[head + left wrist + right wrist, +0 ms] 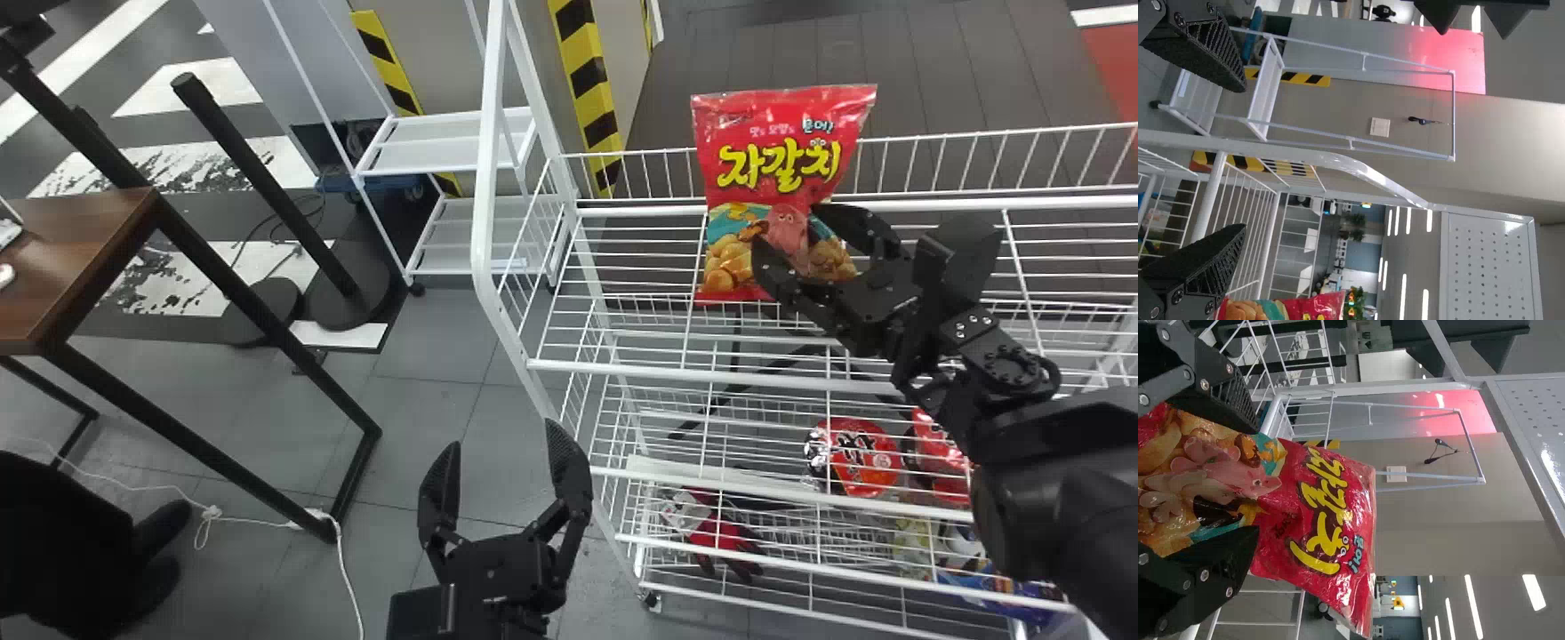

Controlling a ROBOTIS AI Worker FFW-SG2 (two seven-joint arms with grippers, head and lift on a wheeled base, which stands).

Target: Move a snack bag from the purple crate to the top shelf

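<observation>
White wire rack (487, 178), painted tubular frame, at right. Red snack bag (782, 178), glossy, puffed, crimped top edge, upright at left end of its top shelf (711, 372); cannot tell if base touches. Right tool (787, 228) open, black ribbed fingers parted across bag's lower half, near side. Left tool (505, 437) open, left of rack. Lower shelf: round red-topped tub (858, 457).

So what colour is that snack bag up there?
Mostly red, with yellow lettering; the snack bag shows best in the right wrist view.
</observation>
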